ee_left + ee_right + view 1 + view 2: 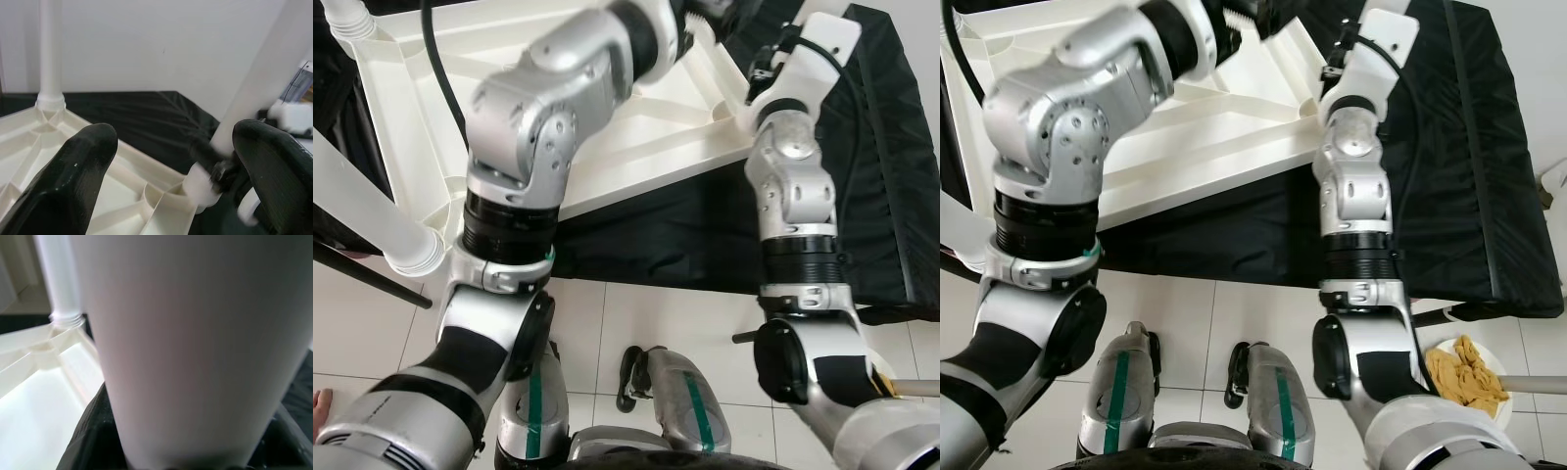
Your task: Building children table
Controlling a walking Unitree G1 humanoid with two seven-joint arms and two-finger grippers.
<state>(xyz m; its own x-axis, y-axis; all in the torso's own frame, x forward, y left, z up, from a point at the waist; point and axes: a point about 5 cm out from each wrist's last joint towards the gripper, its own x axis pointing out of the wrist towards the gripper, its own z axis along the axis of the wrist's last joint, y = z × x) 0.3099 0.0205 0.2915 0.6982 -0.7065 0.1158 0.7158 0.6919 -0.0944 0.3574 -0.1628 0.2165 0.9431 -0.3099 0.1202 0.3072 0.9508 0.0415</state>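
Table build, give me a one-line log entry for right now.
tabletop upside down on black cloth | right gripper holding leg | left gripper open by corner socket

one tabletop [636,117], four table legs [372,211]

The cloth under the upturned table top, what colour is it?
Black. The cloth shows best in the right eye view.

A thick white table leg [195,347] is standing right against the camera, between the right gripper's black fingers [90,431], which are showing dimly at either side of its base. Beyond the gripper, another white leg [56,279] is rising from the ribbed white tabletop underside [34,401].
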